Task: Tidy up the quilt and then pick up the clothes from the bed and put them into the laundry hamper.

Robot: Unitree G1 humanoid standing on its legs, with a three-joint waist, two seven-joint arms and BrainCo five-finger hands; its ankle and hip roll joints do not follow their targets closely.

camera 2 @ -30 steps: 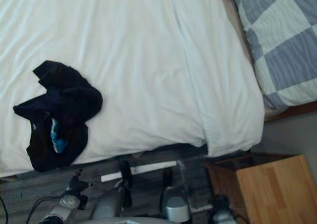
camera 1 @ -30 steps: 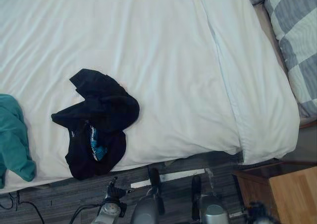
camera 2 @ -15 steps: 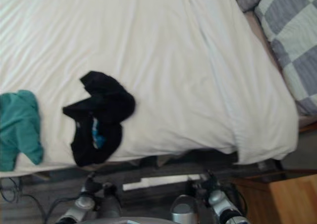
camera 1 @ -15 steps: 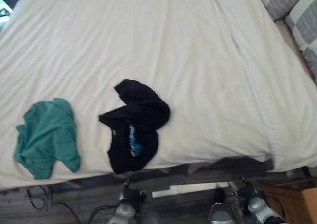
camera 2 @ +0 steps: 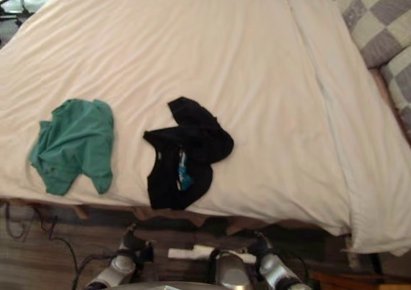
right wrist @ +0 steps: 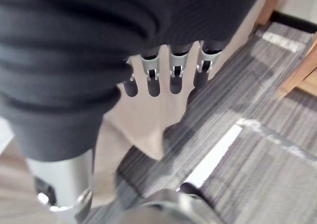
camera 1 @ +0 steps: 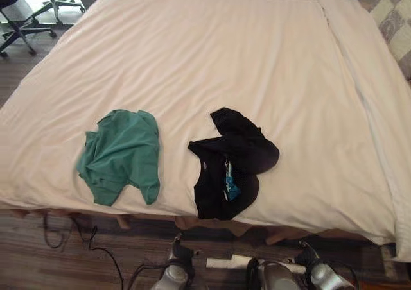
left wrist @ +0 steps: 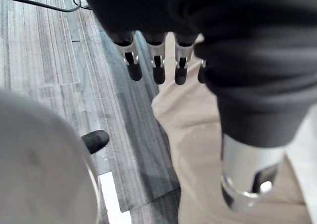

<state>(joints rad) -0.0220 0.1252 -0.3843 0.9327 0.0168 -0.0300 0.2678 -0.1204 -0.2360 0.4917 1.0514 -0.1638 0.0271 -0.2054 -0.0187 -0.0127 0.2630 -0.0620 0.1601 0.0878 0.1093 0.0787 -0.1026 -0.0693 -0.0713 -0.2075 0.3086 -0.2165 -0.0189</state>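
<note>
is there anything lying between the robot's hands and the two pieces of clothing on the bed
Nothing visible does. The left hand and right hand hang with straight fingers over the floor by the bed's near edge. The green shirt and black garment lie uncovered and apart on the white quilt, close to that edge.

A broad white cloth quilt [camera 1: 212,59] is seen spread matt and soft, marked with shallow creases. A crumpled teal cloth garment [camera 1: 122,154] and a crumpled black cloth garment [camera 1: 232,162], both matt, are laid on it; a small glossy blue print is shown on the black one. A grey-and-cream checked cloth pillow [camera 2: 379,20] looks woven and matt. The dark wood-grain plank floor [left wrist: 59,85] is given a faint sheen. Smooth silver metal with dark rubbery tips is shown on the left hand's [left wrist: 233,85] fingers [left wrist: 156,60] and the right hand's [right wrist: 64,85] fingers [right wrist: 174,70], under matt ribbed covers.
</note>
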